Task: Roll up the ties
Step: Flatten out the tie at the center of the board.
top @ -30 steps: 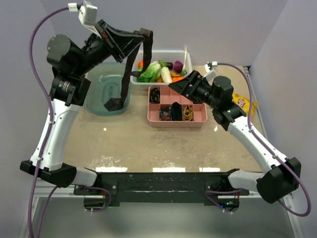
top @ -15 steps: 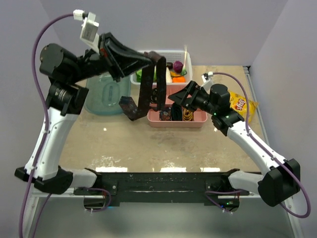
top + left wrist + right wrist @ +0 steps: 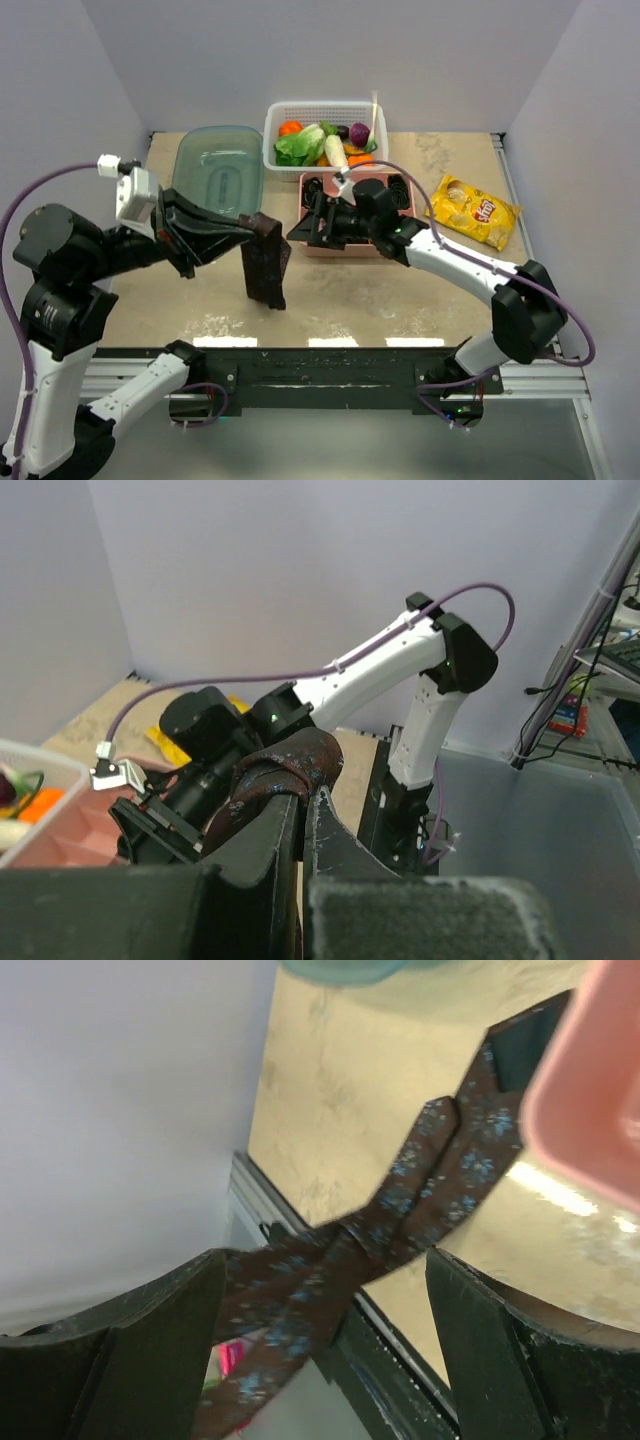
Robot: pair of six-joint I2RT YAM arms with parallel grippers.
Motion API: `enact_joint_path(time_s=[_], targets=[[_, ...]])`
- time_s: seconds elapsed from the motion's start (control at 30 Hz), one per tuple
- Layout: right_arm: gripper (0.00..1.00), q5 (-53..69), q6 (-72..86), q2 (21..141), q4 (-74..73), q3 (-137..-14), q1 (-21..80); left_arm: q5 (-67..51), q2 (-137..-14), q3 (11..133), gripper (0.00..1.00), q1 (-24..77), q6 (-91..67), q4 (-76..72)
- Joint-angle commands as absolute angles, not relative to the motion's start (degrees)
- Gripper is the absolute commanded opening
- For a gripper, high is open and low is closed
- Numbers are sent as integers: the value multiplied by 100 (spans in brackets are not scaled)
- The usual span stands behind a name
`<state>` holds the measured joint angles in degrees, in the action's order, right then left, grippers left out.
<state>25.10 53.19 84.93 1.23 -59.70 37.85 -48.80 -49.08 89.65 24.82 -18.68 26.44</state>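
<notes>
Left gripper (image 3: 260, 226) is clamped tight on the brown tie (image 3: 266, 268), over the front-centre of the table (image 3: 420, 290). The tie hangs doubled below the fingers, and from the top view I cannot tell if its lower end touches the table. In the left wrist view the left gripper (image 3: 303, 802) has the tie (image 3: 290, 765) bunched over its tips; the rest of the cloth is hidden behind the fingers, and the bottom of that view is a dark blur. Right gripper (image 3: 300, 228) stands wide with nothing in it, just right of the tie, and its arm covers the front compartments of the pink tray (image 3: 408, 215). A dark coil (image 3: 314, 187) shows in the back-left compartment (probably a rolled tie, too small to confirm). In the right wrist view the right gripper (image 3: 325, 1260) frames the tie (image 3: 440, 1175): two strands with blue flecks crossing, soft focus, contact with the fingers unclear, one end cut off bottom-left. Teal container (image 3: 218, 168), white basket (image 3: 290, 108) of vegetables and chips bag (image 3: 472, 208) sit at the back.
</notes>
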Motion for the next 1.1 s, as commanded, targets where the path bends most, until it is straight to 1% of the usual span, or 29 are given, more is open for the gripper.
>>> enact_joint_path(time_s=[0.0, 0.1, 0.23, 0.33, 0.37, 0.43, 0.5, 0.57, 0.73, 0.8, 0.83, 0.9, 0.97, 1.07], targets=[[84, 2198, 4800, 8832, -235, -6512, 4262, -4044, -4335, 8289, 0, 2487, -1397, 3892], [83, 1804, 4299, 9298, -779, -6968, 4596, -3657, -3957, 8025, 0, 2487, -1362, 4411], [77, 1302, 3474, 10044, -1519, -7933, 5122, -2999, -3525, 7989, 0, 2487, -1327, 5017], [75, 855, 3078, 10633, -2064, -8479, 5378, -2218, -3156, 7954, 0, 2487, -1380, 5194], [75, 783, 3024, 10739, -2109, -8542, 5414, -2128, -3060, 7928, 0, 2479, -1371, 5203], [73, 712, 2971, 10994, -2101, -8596, 5449, -1987, -2813, 7840, 0, 2487, -1371, 5221], [67, 695, 2944, 11187, -2066, -8622, 5449, -1864, -2655, 7726, 0, 2487, -1397, 5238], [65, 580, 2839, 11320, -2153, -8727, 5493, -1776, -2576, 7638, 0, 2487, -1406, 5317], [62, 352, 2444, 11478, -2013, -8649, 5712, -1740, -2566, 7498, 0, 2487, -1362, 5222], [59, 36, 2365, 11557, -2065, -8648, 5792, -1775, -2566, 7436, 0, 2487, -1354, 5046], [56, 9, 2356, 11575, -2074, -8640, 5827, -1854, -2575, 7392, 0, 2479, -1345, 4993], [55, -88, 2434, 11488, -1883, -8535, 5845, -1916, -2645, 7383, 0, 2487, -1327, 4940], [50, -97, 2470, 11233, -1601, -8254, 5845, -1942, -2680, 7374, 0, 2487, -1283, 4913], [49, -254, 2452, 11022, -1240, -8086, 5854, -1934, -2698, 7348, 0, 2487, -1231, 4852]])
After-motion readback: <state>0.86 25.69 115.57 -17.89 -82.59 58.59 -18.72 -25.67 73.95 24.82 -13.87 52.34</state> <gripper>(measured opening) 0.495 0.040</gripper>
